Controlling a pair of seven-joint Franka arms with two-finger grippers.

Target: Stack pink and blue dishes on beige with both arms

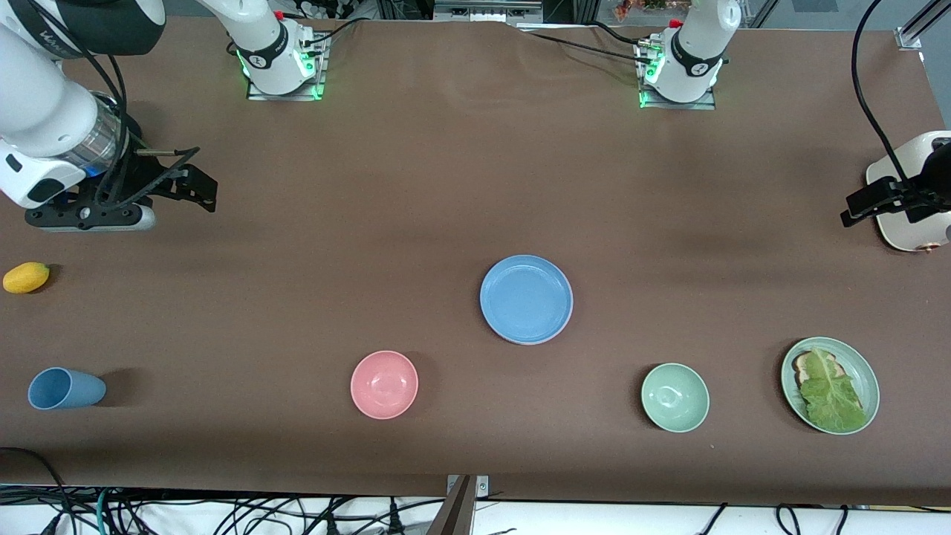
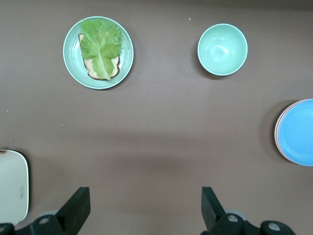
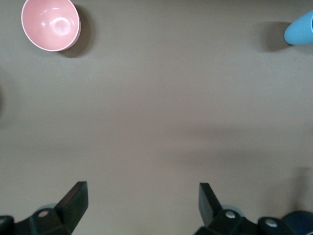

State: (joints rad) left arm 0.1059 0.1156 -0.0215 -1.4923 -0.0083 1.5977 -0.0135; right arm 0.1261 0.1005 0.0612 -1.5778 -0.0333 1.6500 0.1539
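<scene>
The blue plate sits near the middle of the brown table, and in the left wrist view a thin pink rim peeks out from under the blue plate's edge — so it lies on top of the pink plate; whether a beige plate lies beneath the pair cannot be told. Around the stack: a pink bowl nearer the camera and toward the right arm's end, a mint-green bowl nearer the camera and toward the left arm's end, and beside that a green plate carrying bread and a lettuce leaf. Out at the right arm's end, a blue cup lies on its side, with a yellow lemon-like fruit farther from the camera near the table's edge. The right gripper hangs over bare table at that end, fingers spread wide and holding nothing; the left gripper hovers at the left arm's end, just beside a white appliance at the table's edge — likewise spread and empty. Nothing crowds the stack; open cloth runs from it up to both arm bases.
</scene>
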